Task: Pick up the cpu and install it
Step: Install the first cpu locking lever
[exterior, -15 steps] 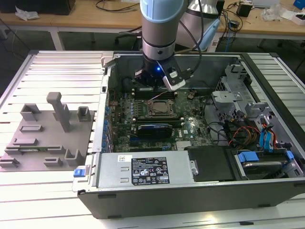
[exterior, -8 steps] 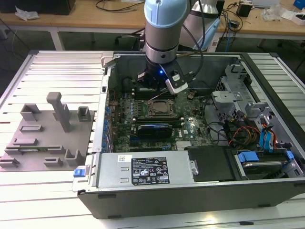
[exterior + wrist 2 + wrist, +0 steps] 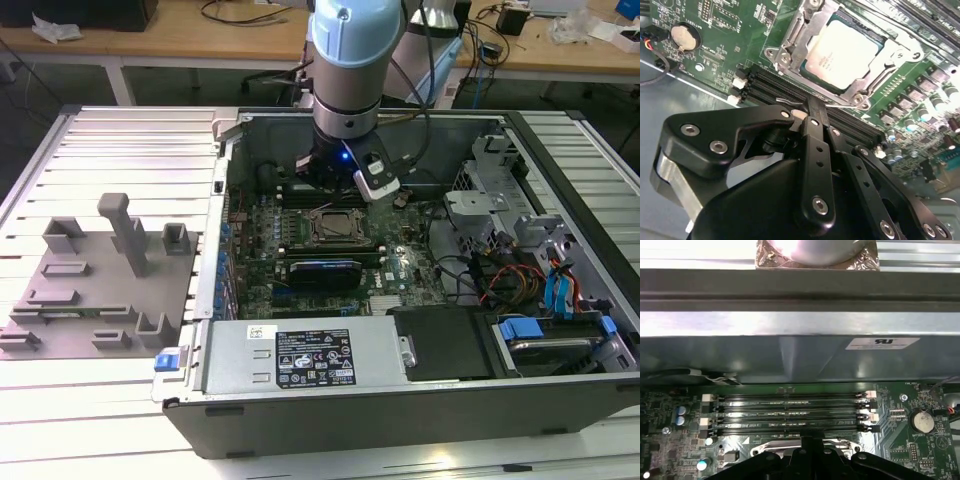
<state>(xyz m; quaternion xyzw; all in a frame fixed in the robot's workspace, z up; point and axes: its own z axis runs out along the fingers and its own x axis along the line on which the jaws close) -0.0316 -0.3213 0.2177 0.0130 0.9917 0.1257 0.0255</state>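
Silver cpu [image 3: 849, 54] in socket frame [image 3: 790, 47]

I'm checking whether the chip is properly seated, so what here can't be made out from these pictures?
- The cpu lies inside the socket frame in the second wrist view; whether the frame is latched cannot be told.
- The gripper can be made out: it is shut.
- In the exterior view the arm hides the case interior behind it.

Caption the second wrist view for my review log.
Gripper poised beside the socket, where the cpu already sits.
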